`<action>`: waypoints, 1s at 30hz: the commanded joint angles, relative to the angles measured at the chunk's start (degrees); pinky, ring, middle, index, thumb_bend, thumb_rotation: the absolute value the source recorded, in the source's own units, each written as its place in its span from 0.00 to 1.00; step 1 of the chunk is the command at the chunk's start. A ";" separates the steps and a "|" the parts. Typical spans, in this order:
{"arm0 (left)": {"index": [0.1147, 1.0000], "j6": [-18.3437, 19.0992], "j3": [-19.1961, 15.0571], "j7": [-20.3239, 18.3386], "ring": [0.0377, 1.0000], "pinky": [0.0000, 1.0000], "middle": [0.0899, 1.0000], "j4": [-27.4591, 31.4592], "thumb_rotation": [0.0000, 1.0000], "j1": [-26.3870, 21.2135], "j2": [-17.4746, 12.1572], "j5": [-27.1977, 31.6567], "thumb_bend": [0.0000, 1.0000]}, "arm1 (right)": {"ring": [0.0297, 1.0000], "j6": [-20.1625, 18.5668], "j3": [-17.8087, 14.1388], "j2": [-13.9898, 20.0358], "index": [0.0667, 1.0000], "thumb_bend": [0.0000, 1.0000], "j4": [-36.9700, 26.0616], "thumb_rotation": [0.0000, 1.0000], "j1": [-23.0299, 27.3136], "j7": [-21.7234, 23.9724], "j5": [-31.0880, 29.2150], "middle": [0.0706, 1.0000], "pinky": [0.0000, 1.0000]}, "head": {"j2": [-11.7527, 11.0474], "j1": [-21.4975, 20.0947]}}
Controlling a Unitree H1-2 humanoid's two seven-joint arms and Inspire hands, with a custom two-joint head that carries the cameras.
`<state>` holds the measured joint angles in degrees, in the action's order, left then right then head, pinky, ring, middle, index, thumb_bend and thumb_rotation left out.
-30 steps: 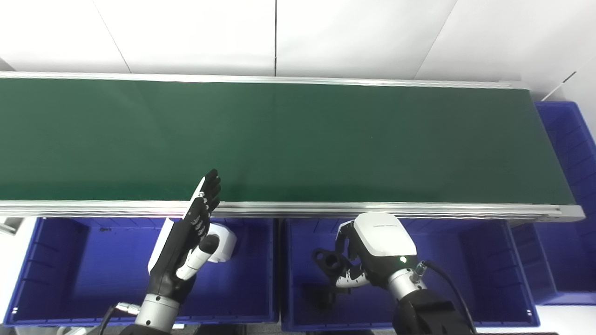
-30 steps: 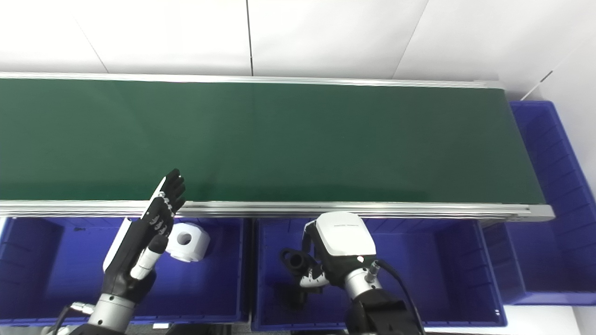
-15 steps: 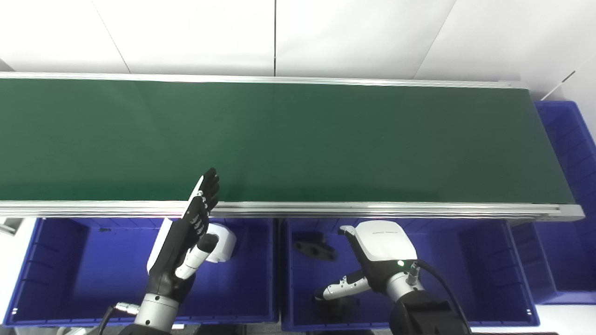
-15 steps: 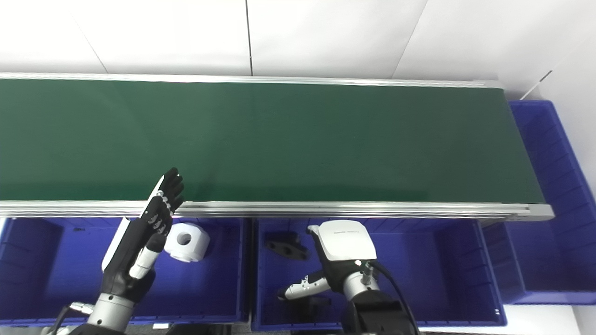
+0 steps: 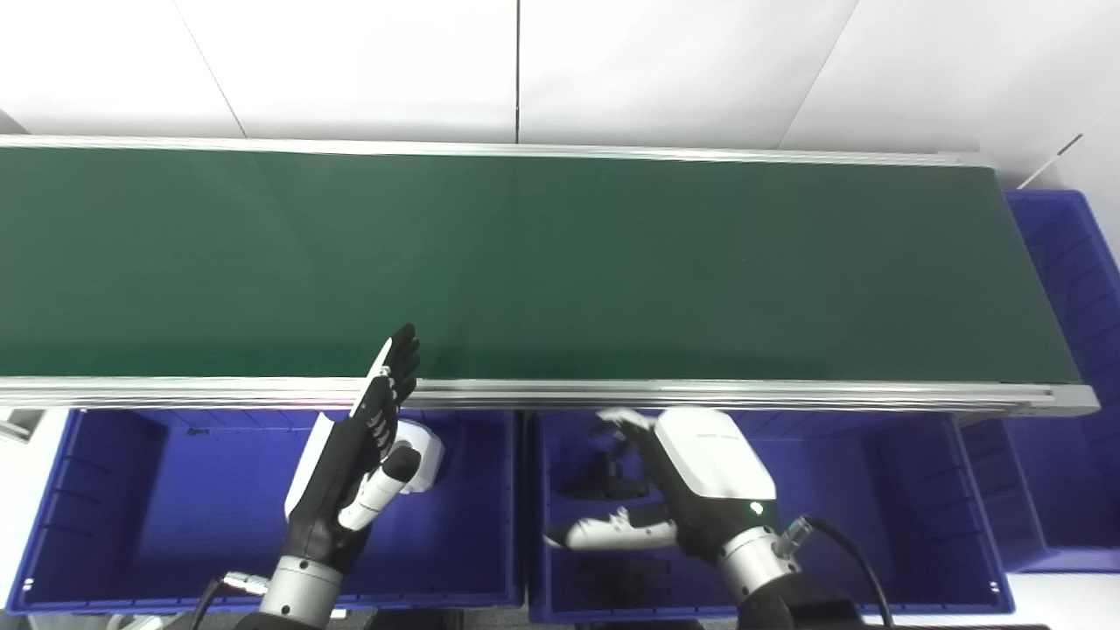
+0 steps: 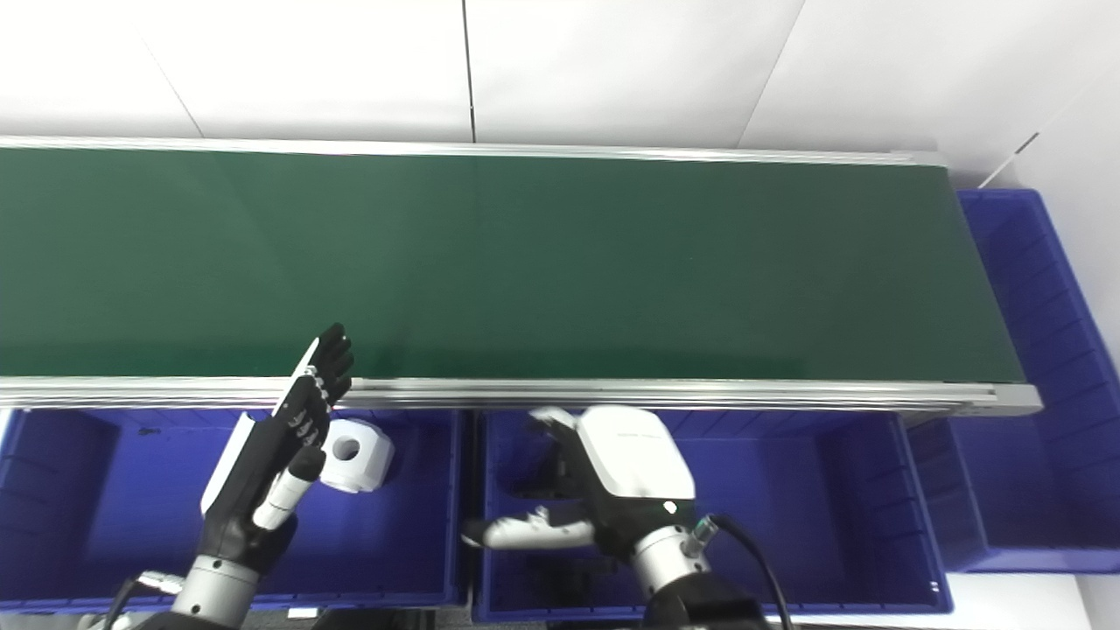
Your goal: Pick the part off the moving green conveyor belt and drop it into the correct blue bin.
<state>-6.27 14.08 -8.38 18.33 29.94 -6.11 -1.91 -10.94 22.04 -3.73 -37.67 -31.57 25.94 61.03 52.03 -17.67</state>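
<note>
The green conveyor belt [image 5: 560, 262] carries no part. A black part [image 5: 602, 479] lies in the middle blue bin [image 5: 875, 507], partly hidden by my right hand [image 5: 700, 481]. That hand is open above the bin, with its thumb spread to the left, and holds nothing. My left hand [image 5: 354, 464] is open and flat over the left blue bin [image 5: 175, 507], with its fingertips reaching the belt's near rail. A white part [image 6: 357, 451] lies in the left bin just beside the left hand.
A second dark part [image 5: 630, 573] lies at the front of the middle bin under the right wrist. A third blue bin [image 5: 1067, 262] stands past the belt's right end. A metal rail [image 5: 787, 394] separates the belt from the bins.
My right hand has opened and let go of the black part, which now lies in the middle bin. The hand has since shifted forward over it. The left hand has barely moved.
</note>
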 commanded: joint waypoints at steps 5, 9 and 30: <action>1.00 -4.73 0.80 0.51 0.98 0.97 1.00 -0.26 0.87 1.13 0.24 -2.58 0.79 | 0.51 26.63 2.08 -2.45 0.60 0.61 10.43 0.75 -4.95 -25.67 -26.73 0.55 0.47 | -1.07 0.90; 1.00 -5.47 1.24 0.81 0.98 0.97 1.00 -0.96 0.88 1.51 0.91 -2.87 0.80 | 0.67 33.46 -0.80 1.33 0.72 0.67 20.48 0.88 -3.30 -28.23 -34.23 0.70 0.61 | -1.85 1.82; 1.00 -6.92 3.64 1.13 1.00 1.00 1.00 -2.82 0.82 3.86 3.40 -3.18 0.78 | 0.84 37.74 -1.74 4.64 0.86 0.77 33.89 1.00 -0.22 -34.10 -34.73 0.86 0.79 | -5.80 7.43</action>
<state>-11.18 17.43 -7.61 14.53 33.00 -3.11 -5.05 23.25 19.83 1.00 -3.31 -31.98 -6.76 26.22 46.41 -10.55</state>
